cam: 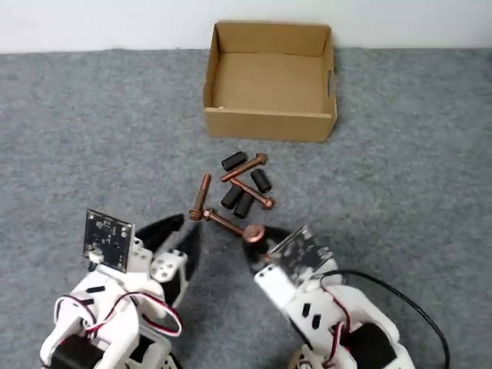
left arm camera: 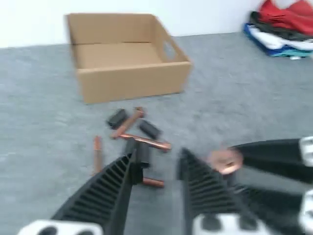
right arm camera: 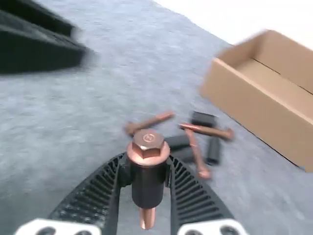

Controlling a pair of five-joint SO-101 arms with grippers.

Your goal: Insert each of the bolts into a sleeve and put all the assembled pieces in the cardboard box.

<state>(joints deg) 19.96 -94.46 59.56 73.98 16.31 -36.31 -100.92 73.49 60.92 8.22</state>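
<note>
right hand (right arm camera: pixel 146 164) | clamps sleeve (right arm camera: pixel 148 185) | bolt (right arm camera: pixel 148 145) through it | cardboard box (right arm camera: pixel 254 95) beyond

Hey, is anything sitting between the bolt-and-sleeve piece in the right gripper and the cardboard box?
Yes: loose bolts and sleeves lie on the carpet between the right gripper, shut on the assembled piece, and the cardboard box. Lifted over them and the box's near wall, the path looks clear.

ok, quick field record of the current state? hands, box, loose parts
right hand: shut on sleeved bolt, bolt already through its sleeve
left hand: open, holding nothing, by the pile
cardboard box: empty
loose bolts: four, lying on the carpet
loose sleeves: four, lying among the bolts
assembled so far: one, not yet boxed
</note>
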